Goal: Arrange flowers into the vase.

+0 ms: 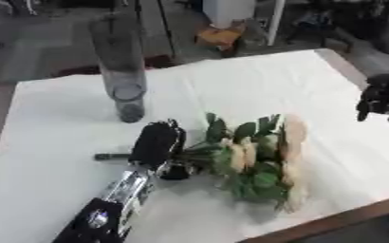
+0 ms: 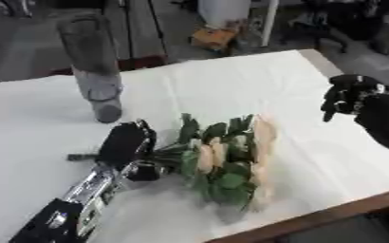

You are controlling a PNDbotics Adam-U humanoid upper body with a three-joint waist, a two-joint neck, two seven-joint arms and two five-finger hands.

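Note:
A tall clear glass vase [image 1: 121,71] stands upright at the far left of the white-covered table [image 1: 256,85]. A bunch of cream flowers with green leaves [image 1: 260,159] lies on its side near the table's front, stems pointing left. My left hand [image 1: 156,142] sits over the stems, fingers curled round them. One dark stem end [image 1: 111,156] sticks out to the left of the hand. My right hand [image 2: 351,97] hangs above the table's right edge, fingers relaxed and bent downward, holding nothing, well apart from the flowers.
The table's brown front edge [image 1: 330,225] runs close below the flowers. Bare cloth lies between the vase and the bunch. Beyond the far edge, on the floor, are an orange object [image 1: 218,35] and dark stands.

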